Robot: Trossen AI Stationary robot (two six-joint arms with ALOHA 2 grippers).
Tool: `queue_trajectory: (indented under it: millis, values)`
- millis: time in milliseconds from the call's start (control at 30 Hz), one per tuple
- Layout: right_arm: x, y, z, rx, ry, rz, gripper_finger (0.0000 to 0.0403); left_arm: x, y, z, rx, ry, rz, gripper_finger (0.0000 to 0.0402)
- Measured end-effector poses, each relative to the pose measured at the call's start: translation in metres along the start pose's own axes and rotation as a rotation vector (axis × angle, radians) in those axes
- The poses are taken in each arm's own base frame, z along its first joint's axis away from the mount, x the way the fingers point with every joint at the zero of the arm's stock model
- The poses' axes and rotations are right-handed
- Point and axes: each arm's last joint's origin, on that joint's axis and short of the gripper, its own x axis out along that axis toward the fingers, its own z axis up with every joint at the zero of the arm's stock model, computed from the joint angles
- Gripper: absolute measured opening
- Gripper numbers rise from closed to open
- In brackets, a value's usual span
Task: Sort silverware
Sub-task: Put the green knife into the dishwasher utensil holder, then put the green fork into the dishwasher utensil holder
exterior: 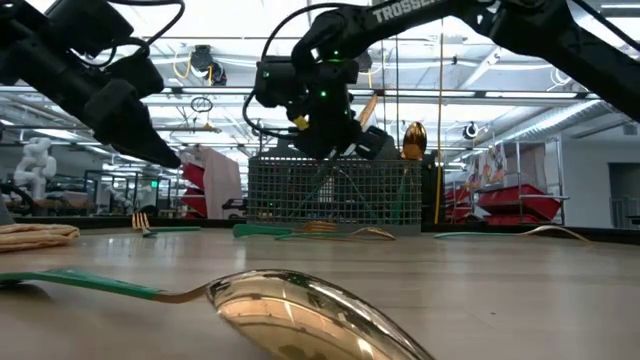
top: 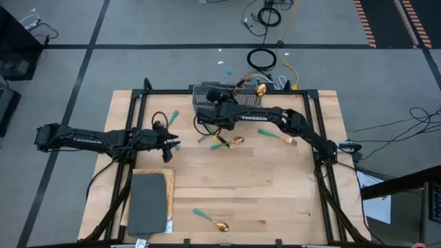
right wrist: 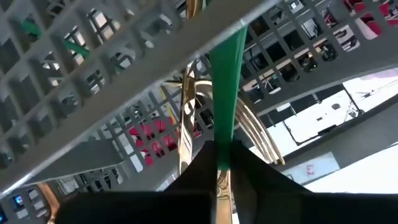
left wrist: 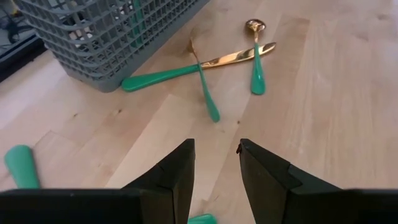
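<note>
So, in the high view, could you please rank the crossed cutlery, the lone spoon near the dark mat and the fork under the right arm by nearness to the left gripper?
From the left gripper:
1. crossed cutlery, at the table's centre.
2. lone spoon, beside the dark mat.
3. far fork, under the right arm, on the right.

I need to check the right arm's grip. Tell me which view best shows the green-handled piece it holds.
The right wrist view: the green-handled piece of silverware is pinched in the right gripper, up against the grey mesh caddy. The high and low views hide it behind the arm; the left wrist view misses it.
</note>
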Motion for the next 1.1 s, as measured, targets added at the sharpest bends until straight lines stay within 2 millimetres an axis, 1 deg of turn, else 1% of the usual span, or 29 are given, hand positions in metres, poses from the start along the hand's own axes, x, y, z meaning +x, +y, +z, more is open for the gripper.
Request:
queue_trajectory:
  millis: [100,333,467,533,633,667,700,833,933,967,1033,1067,1100]
  values:
    - [-0.005,0.000,0.002,0.011,-0.007,-0.010,0.0046,0.000,0.001,-0.001,0.004,0.004,0.036,0.0132]
    - [-0.011,0.000,0.004,0.033,-0.011,-0.025,0.0137,0.000,0.005,-0.004,-0.011,0.016,0.146,0.0133]
    - [-0.012,0.000,0.003,0.056,0.021,-0.045,0.0172,-0.001,0.007,-0.004,-0.032,0.001,0.219,0.0133]
    - [-0.012,-0.001,0.002,0.086,0.059,-0.068,0.0182,-0.001,0.009,-0.006,-0.023,0.009,0.268,0.0133]
    - [-0.015,-0.002,-0.002,0.128,0.078,-0.088,0.0188,-0.002,0.010,-0.011,0.120,0.075,0.281,0.0133]
    - [-0.018,-0.004,-0.005,0.141,0.078,-0.094,0.0188,-0.002,0.011,-0.013,0.162,0.100,0.280,0.0133]
    - [-0.022,-0.004,-0.008,0.153,0.076,-0.101,0.0188,-0.002,0.011,-0.013,0.173,0.109,0.275,0.0133]
    - [-0.043,-0.010,-0.024,0.226,0.046,-0.140,0.0187,-0.001,0.008,-0.011,0.232,0.104,0.191,0.0133]
    - [-0.063,-0.013,-0.039,0.312,0.011,-0.169,0.0186,0.002,0.009,-0.009,0.259,0.091,0.220,0.0133]
    - [-0.070,-0.014,-0.045,0.348,-0.002,-0.179,0.0186,0.003,0.010,-0.007,0.205,0.071,0.260,0.0133]
    - [-0.086,-0.015,-0.061,0.424,-0.031,-0.202,0.0186,0.005,0.015,0.002,-0.015,-0.002,0.367,0.0133]
    - [-0.094,-0.015,-0.068,0.458,-0.045,-0.213,0.0186,0.004,0.016,0.008,-0.109,-0.029,0.385,0.0133]
    - [-0.102,-0.015,-0.075,0.492,-0.061,-0.223,0.0186,0.005,0.017,0.013,-0.149,-0.022,0.375,0.0133]
